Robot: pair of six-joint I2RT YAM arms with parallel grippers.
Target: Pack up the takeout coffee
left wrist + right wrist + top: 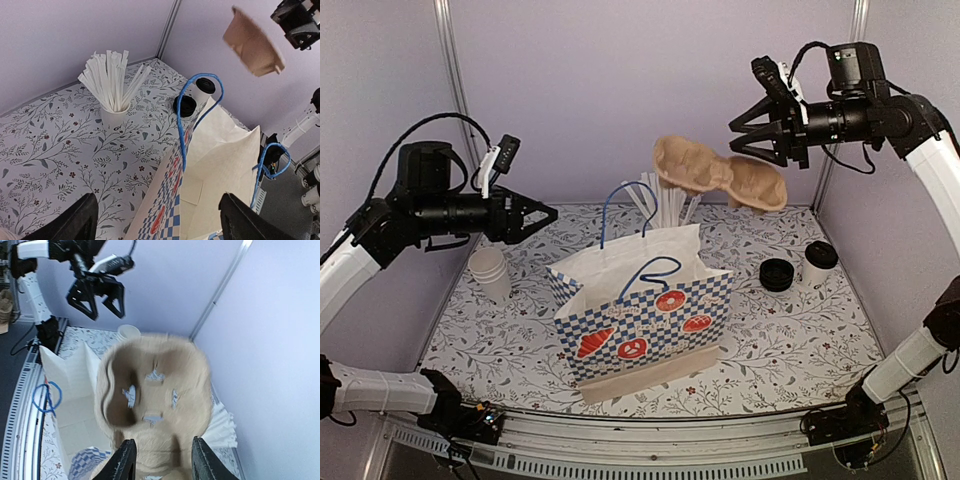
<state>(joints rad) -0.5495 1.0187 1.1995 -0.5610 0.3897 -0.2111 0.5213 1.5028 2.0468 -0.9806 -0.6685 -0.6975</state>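
The takeout coffee (pixel 818 262), a small white cup with a black lid, stands on the table at the right; it also shows in the left wrist view (pixel 204 88). A blue-checked paper bag (pixel 640 310) stands open in the middle. A tan pulp cup carrier (pixel 720 180) is in the air above the bag, blurred in the right wrist view (pixel 155 400). My right gripper (pixel 752 140) is open just up and right of the carrier, apart from it. My left gripper (pixel 545 213) is open and empty, high to the left of the bag.
A separate round black lid (pixel 777 273) lies left of the coffee. A white cup full of white straws (pixel 660 205) stands behind the bag. A stack of white cups (pixel 490 272) stands at the left. Walls close the back and sides.
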